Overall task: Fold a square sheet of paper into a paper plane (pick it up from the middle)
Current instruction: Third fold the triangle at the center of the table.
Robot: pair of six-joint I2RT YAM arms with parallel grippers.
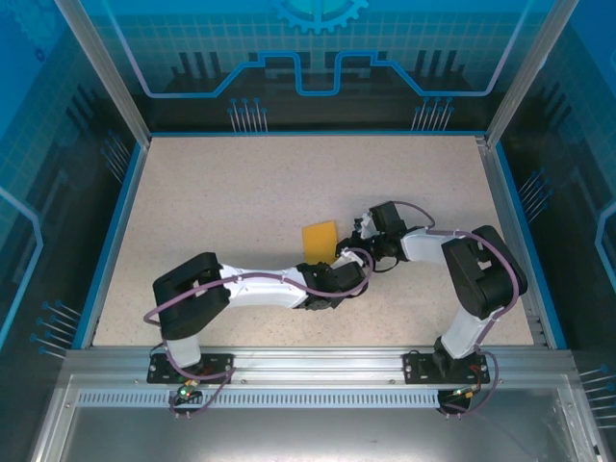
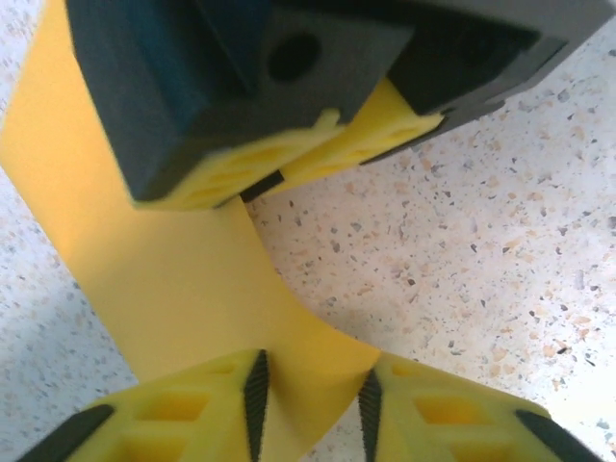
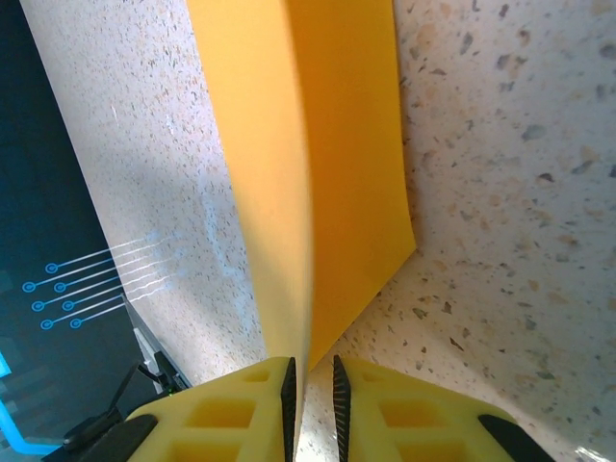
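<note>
The speckled bench [image 1: 241,192] sits inside a blue rim [image 1: 115,226] and see-through walls [image 1: 318,58] printed with blue circuit lines. Just right of centre in the overhead view lies the square sheet of paper [image 1: 320,238], orange-yellow. Its lower right edge is covered by the dark wrists of the left arm [image 1: 260,287] and the right arm [image 1: 428,245], which meet there, and the tips themselves are hard to make out from above. In the left wrist view the sheet [image 2: 183,289] bows up off the bench as a curved band, cut off at the top left and at the bottom edge. It passes between the black ribbed pads [image 2: 256,395] of the left jaws, which stand partly apart astride it; whether either pad presses the paper I cannot tell. At the top of that frame the right jaws are slightly open around the paper's upper end. In the right wrist view the sheet [image 3: 327,144] is doubled along a soft crease. It runs down into the narrow slit between the pads [image 3: 288,390] and sits loose there, its near part blurred and its far end cut off at the top.
</note>
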